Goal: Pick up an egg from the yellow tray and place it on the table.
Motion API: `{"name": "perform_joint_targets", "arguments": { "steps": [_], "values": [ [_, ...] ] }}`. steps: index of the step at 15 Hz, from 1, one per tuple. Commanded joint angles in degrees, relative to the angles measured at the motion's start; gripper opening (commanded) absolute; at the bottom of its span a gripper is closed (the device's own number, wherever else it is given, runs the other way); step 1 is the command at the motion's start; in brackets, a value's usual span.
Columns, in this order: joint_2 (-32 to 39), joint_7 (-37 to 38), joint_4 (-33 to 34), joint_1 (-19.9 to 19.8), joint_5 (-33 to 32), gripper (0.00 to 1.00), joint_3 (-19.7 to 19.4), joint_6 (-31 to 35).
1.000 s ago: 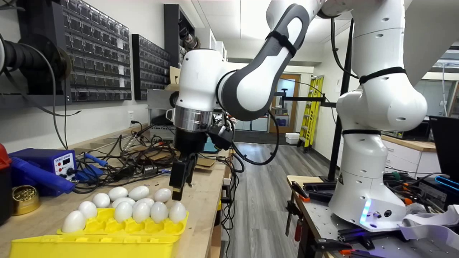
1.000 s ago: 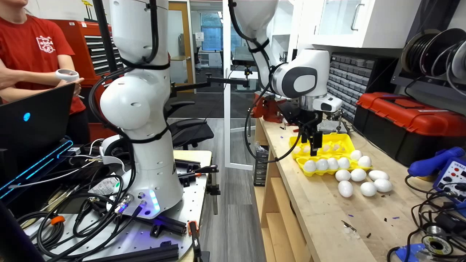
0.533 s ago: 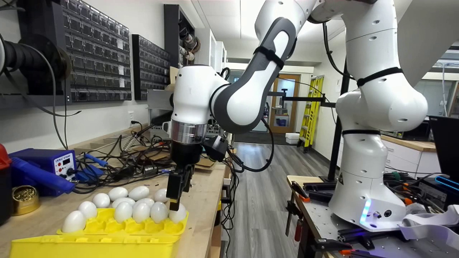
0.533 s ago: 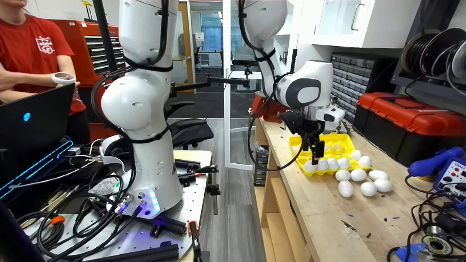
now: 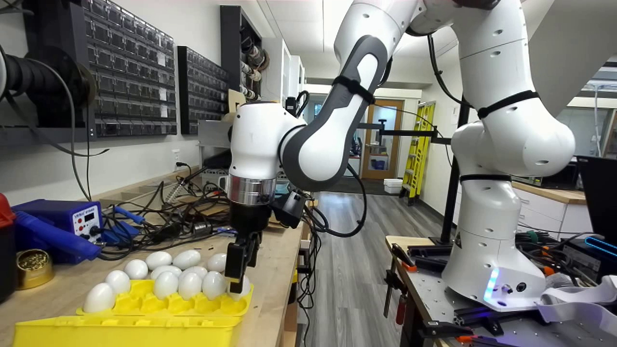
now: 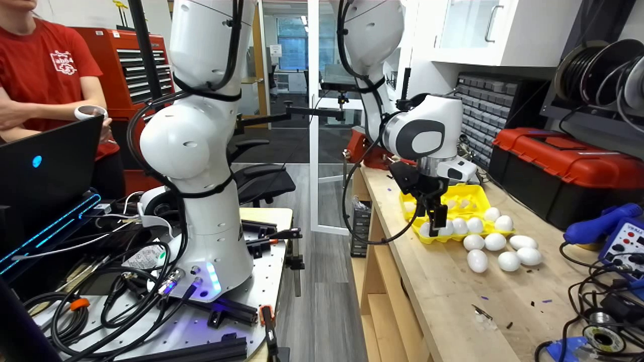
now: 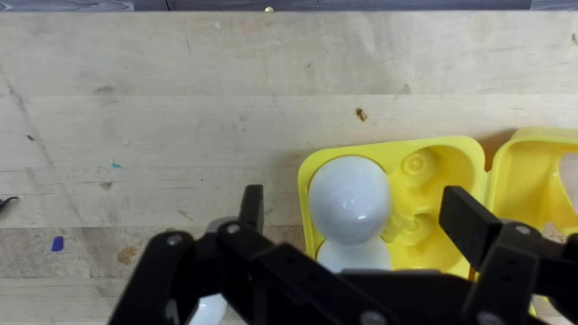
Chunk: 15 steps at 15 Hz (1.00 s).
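Approach: judged nearly complete | Pincer: stood wide, holding nothing, at the corner egg in the tray | Outstanding: grip, lift, placement on counter remained

The tray rests on the table, a row of eggs seated in it. In an exterior view, loose eggs lie before the tray; the toolbox stands right of it.

Between the matt fingers of the gripper, in the wrist view, an egg looks smooth and glossy. Below the gripper, the yellow tray is smooth plastic, the table matt, scuffed wood. Above the fingers, the wrist collar is shiny metal.
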Motion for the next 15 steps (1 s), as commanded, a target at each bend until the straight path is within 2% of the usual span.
{"name": "perform_joint_targets", "arguments": {
  "steps": [1, 7, 9, 15],
  "values": [
    [1.6, -2.3, 1.2, 1.1, 2.0, 0.74, -0.9, 1.8],
    [1.9, -4.8, 1.4, 0.3, 4.5, 0.33, -0.5, 3.5],
    [1.8, -5.7, 1.3, -0.1, 5.8, 0.23, -0.2, 3.6],
    [-1.8, -5.3, -0.1, 0.7, 5.7, 0.23, -1.3, 1.5]
  ]
}}
